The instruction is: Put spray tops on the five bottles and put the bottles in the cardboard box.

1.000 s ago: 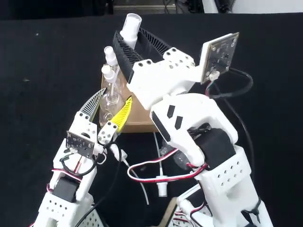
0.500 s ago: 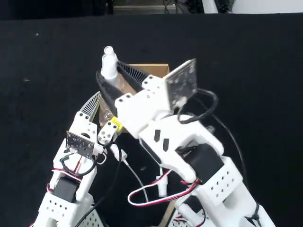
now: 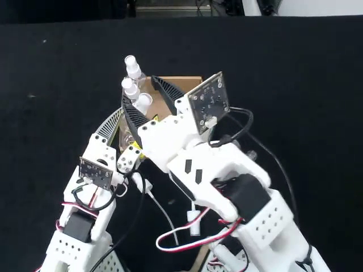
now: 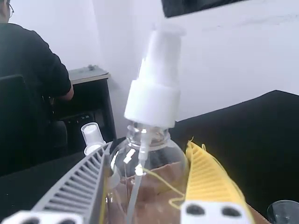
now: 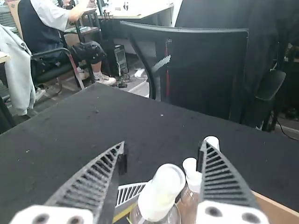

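The right arm (image 3: pixel 227 170) rises in front of the cardboard box (image 3: pixel 190 84) and hides most of it from above. A loose spray top (image 3: pixel 193 220) lies on the black table (image 3: pixel 295 85), nearer the arms than the box. At the box's left edge the left gripper (image 4: pixel 149 147) clamps a clear bottle (image 4: pixel 149 179) wearing a white spray top (image 4: pixel 155 91). The right gripper (image 5: pixel 162 147) is partly open around that top, not touching it. A second capped bottle (image 3: pixel 130 88) and a third capped bottle (image 3: pixel 131 63) stand just beyond; whether inside the box, I cannot tell
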Controlling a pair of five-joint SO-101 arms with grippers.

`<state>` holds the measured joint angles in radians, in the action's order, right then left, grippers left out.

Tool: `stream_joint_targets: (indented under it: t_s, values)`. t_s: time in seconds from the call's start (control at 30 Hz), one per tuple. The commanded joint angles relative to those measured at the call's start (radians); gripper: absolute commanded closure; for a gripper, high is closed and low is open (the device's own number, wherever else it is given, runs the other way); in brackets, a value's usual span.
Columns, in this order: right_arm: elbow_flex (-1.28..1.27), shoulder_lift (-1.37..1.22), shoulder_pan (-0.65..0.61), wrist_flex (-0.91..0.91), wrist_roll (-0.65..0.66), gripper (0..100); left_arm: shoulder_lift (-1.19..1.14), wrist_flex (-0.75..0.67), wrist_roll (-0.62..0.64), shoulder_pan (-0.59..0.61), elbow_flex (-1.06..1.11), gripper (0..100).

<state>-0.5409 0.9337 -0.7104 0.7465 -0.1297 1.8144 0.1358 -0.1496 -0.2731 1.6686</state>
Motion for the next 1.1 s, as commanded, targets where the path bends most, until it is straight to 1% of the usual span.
stream_joint_targets:
  t_s: [0.0, 0.03, 0.1, 0.2, 0.23, 0.3, 0.43, 0.53, 0.6, 0.77, 0.9, 1.07]
  values:
    - [0.139, 0.044, 0.086, 0.115, 0.023, 78.3, 0.011, -0.028, 0.003, -0.002, 0.030, 97]
    - [0.159, 0.050, 0.123, 0.146, 0.032, 80.0, 0.011, -0.026, 0.003, -0.002, 0.030, 97]
    - [0.180, 0.064, 0.180, 0.189, 0.043, 86.6, 0.011, -0.026, 0.002, -0.002, 0.030, 97]
    - [0.168, 0.074, 0.204, 0.199, 0.043, 98.2, 0.011, -0.028, 0.002, -0.002, 0.030, 97]
    - [0.153, 0.073, 0.204, 0.192, 0.043, 98.9, 0.011, -0.025, 0.002, -0.002, 0.030, 97]
    - [0.107, 0.067, 0.192, 0.129, 0.043, 96.9, 0.011, -0.021, 0.002, -0.010, 0.030, 97]
    - [-0.035, 0.038, 0.184, -0.068, 0.043, 98.7, 0.011, -0.021, 0.002, -0.008, 0.030, 97]
    - [-0.107, 0.028, 0.183, -0.157, 0.037, 98.7, 0.011, -0.021, 0.002, -0.002, 0.030, 97]
    - [-0.110, 0.028, 0.160, -0.150, 0.035, 98.7, 0.011, -0.021, 0.002, -0.002, 0.030, 97]
    - [-0.111, 0.028, 0.012, -0.127, 0.048, 98.7, 0.011, -0.021, 0.002, -0.001, 0.030, 97]
    - [-0.096, 0.028, -0.009, -0.126, 0.106, 98.7, 0.011, -0.021, 0.002, -0.001, 0.030, 97]
    - [-0.042, 0.054, -0.002, -0.046, 0.112, 98.7, 0.011, -0.021, 0.002, -0.001, 0.030, 97]
